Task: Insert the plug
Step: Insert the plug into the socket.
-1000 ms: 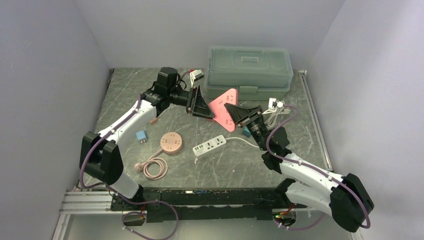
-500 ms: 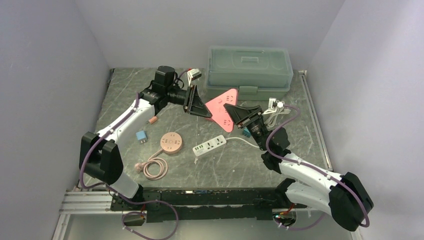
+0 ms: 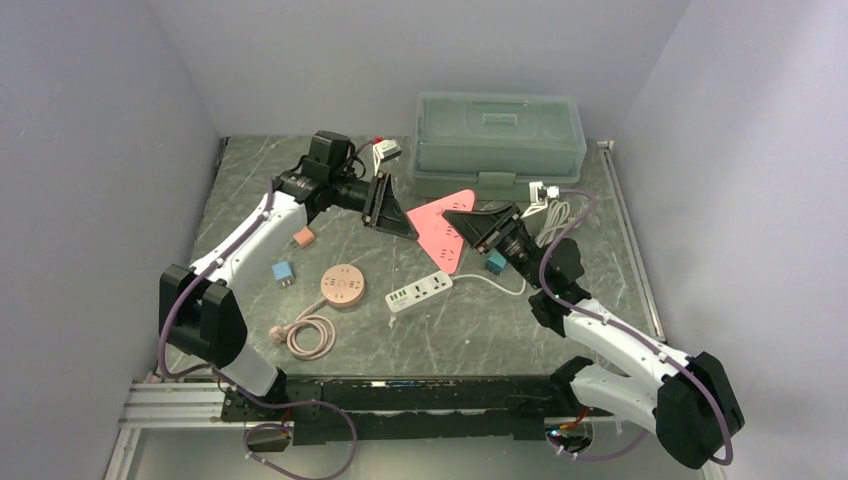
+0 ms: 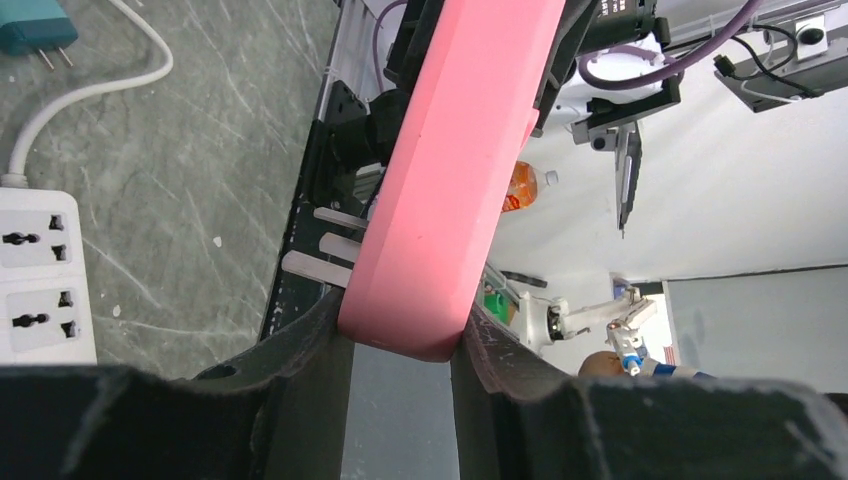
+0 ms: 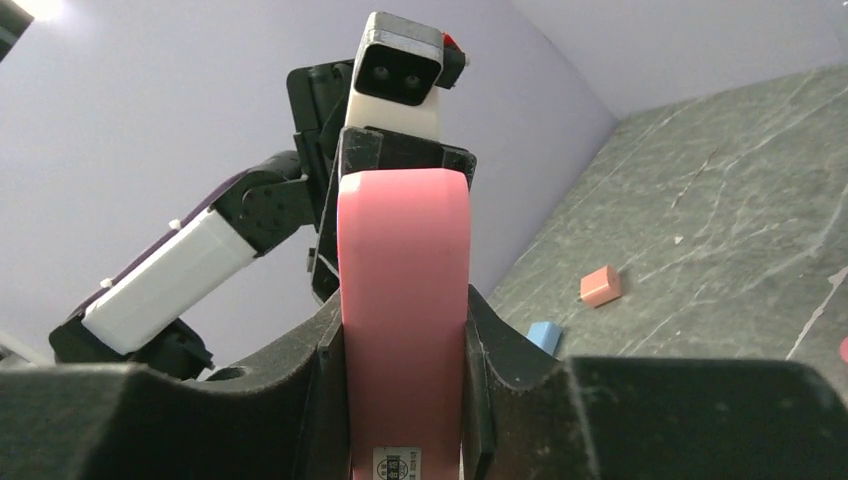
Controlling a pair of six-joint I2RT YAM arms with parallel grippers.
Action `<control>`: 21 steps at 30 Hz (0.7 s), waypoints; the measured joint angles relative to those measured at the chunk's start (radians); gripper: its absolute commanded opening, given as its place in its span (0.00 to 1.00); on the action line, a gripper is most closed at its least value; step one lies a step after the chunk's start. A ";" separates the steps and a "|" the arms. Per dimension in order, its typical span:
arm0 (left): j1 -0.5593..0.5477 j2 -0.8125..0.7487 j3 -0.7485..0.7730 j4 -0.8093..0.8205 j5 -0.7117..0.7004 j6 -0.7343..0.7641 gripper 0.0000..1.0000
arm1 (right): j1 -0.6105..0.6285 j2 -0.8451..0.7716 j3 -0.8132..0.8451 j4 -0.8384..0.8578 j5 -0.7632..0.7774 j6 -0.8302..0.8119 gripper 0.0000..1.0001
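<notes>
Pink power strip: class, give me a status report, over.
Left fingers shut on pink power strip; right fingers likewise. No plug held; blue plug lies on table. Nothing blocking.

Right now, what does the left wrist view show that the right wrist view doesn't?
Only the left wrist view shows the white power strip and the teal plug. Only the right wrist view shows the orange cube, the blue cube and the left arm's wrist camera. Both show the pink socket block, pinched edge-on by the left claw and the right claw.
</notes>
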 measured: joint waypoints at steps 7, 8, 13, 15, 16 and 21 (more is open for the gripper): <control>-0.005 0.084 0.162 -0.285 -0.123 0.232 0.53 | 0.002 -0.044 -0.138 0.056 0.043 0.090 0.00; -0.006 0.106 0.188 -0.324 -0.154 0.278 0.55 | 0.005 -0.070 -0.195 0.060 0.074 0.119 0.00; -0.001 0.201 0.271 -0.480 -0.328 0.490 1.00 | 0.064 -0.223 -0.431 -0.094 0.295 0.269 0.00; 0.000 0.218 0.272 -0.512 -0.388 0.547 1.00 | 0.089 -0.296 -0.445 -0.219 0.386 0.321 0.00; -0.001 0.225 0.268 -0.523 -0.423 0.587 1.00 | 0.097 -0.323 -0.445 -0.253 0.418 0.341 0.00; -0.006 0.228 0.168 -0.533 -0.559 0.805 1.00 | 0.108 -0.407 -0.436 -0.436 0.570 0.484 0.00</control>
